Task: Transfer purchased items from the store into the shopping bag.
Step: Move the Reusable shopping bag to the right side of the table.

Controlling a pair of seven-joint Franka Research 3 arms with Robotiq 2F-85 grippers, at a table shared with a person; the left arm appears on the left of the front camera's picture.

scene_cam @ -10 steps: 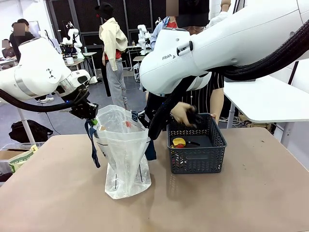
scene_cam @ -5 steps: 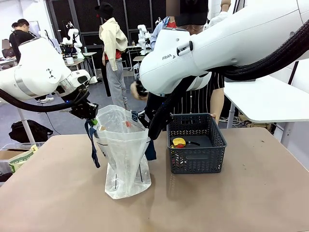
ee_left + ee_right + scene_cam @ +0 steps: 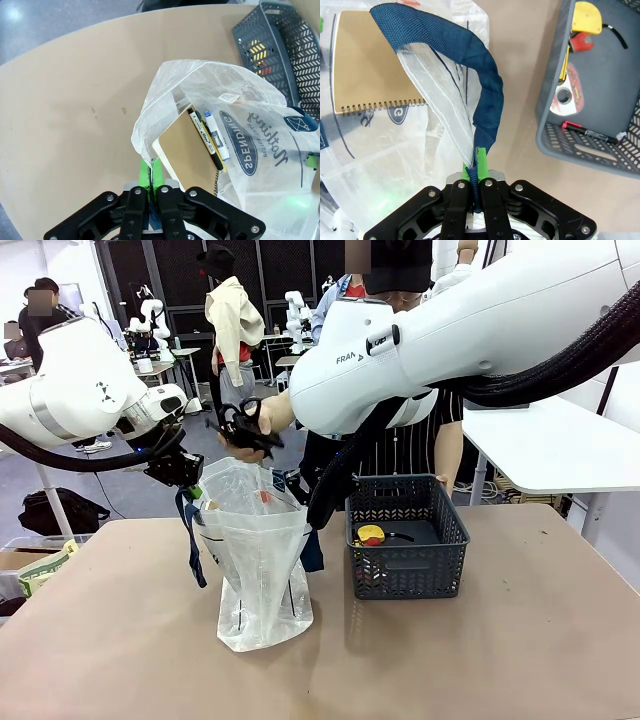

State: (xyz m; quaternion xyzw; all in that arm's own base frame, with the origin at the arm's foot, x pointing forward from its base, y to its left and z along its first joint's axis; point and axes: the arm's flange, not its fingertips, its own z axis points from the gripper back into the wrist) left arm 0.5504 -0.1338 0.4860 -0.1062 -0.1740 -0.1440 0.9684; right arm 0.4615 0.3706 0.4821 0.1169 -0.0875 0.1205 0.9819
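Left jaws: pinching the plastic rim of the bag and drawing that side outward, so the mouth gapes.
Shopping bag (image 3: pixel 255 560): stands on the desk (image 3: pixel 120 660) between the two arms, with a notebook (image 3: pixel 187 150) and pens (image 3: pixel 206 135) already inside.
Person's hand (image 3: pixel 268 420): holds black scissors (image 3: pixel 238 426) just above the open mouth, probably to drop them in.
Right jaws: pressed together on the navy strap handle (image 3: pixel 480 85), holding the opposite side up.
Store (image 3: pixel 405 565): sits just right of the bag, and a yellow-red item (image 3: pixel 371 534) waits inside.
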